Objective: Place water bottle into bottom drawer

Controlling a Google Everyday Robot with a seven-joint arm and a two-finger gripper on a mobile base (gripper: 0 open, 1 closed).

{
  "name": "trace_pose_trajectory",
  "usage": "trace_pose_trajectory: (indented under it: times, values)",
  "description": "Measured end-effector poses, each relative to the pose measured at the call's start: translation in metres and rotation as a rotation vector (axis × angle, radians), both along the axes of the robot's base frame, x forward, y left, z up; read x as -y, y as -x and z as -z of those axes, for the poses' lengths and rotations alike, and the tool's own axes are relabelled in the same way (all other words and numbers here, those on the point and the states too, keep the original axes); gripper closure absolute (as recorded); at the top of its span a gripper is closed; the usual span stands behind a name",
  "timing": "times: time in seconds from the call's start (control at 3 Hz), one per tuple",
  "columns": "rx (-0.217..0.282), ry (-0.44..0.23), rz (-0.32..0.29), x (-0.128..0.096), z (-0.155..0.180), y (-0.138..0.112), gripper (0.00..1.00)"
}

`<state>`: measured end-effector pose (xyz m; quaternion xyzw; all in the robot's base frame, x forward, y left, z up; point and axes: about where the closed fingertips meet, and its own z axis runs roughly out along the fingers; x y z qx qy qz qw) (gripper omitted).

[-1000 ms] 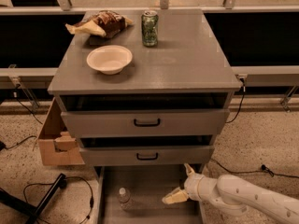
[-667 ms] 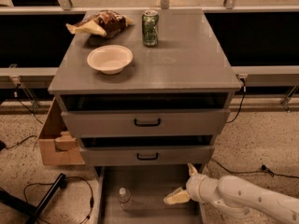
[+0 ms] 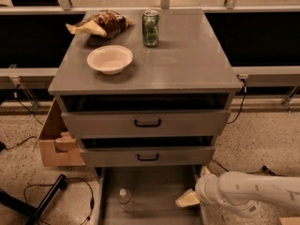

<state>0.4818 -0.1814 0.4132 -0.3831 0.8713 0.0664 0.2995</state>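
The water bottle, small and clear with a white cap, stands upright in the left part of the bottom drawer, a long grey tray pulled out at the foot of the cabinet. My gripper is at the drawer's right side, on the end of the white arm that comes in from the lower right. It is open and empty, with one cream fingertip over the drawer floor and the other by the right wall. The bottle is well to its left, apart from it.
On the cabinet top stand a green drink can, a cream bowl and a chip bag. Two upper drawers with black handles are slightly open. A cardboard box and cables lie on the floor at left.
The arm and gripper have shifted slightly right and back from the bottle. The bottle stays standing in the drawer.
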Motion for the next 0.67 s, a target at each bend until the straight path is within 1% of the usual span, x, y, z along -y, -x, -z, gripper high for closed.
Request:
trace_pose_trajectory:
  times: [0.33, 0.67]
  values:
    - [-0.070, 0.137, 0.106, 0.042, -0.019, 0.025, 0.00]
    - [-0.101, 0.263, 0.291, 0.096, -0.053, 0.052, 0.00]
